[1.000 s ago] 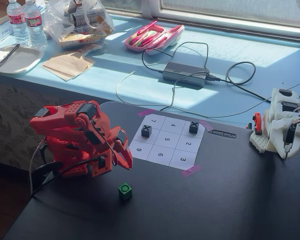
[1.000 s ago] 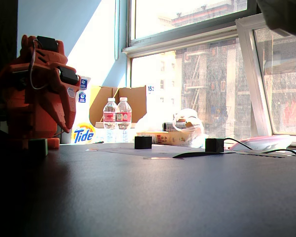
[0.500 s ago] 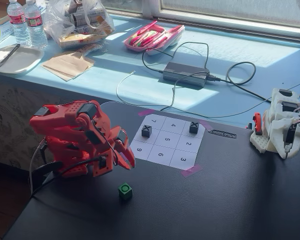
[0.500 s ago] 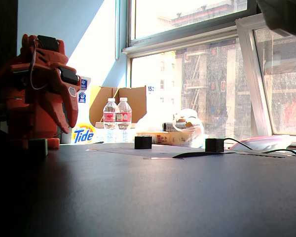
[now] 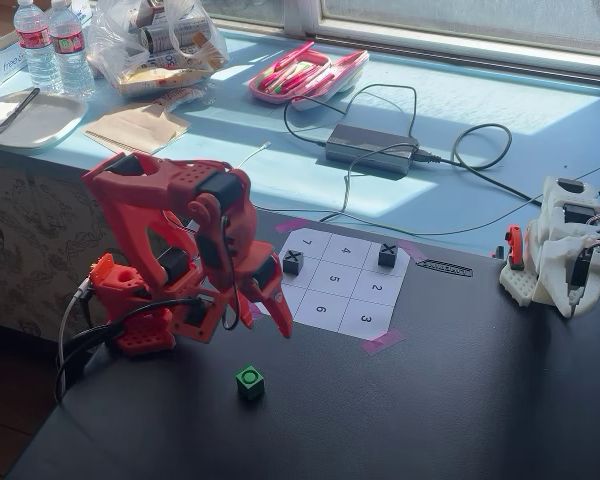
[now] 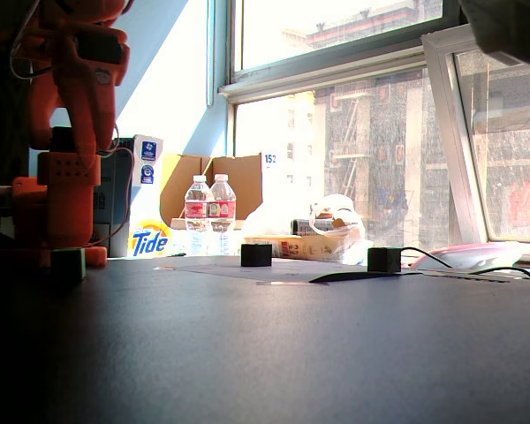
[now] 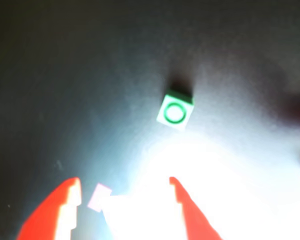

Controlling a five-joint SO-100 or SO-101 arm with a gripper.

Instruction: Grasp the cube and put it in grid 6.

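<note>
With its red fingers spread open and empty, the arm is hovering above the small bright green cube sitting on the black tabletop apart from the white paper cell 6, likely needing a squared, centred descent.

The orange arm is seen folded at the left of a fixed view, with the gripper pointed downward. In the wrist view, the gripper is shown spread apart at the lower edge, nothing being held between the fingers.
</note>
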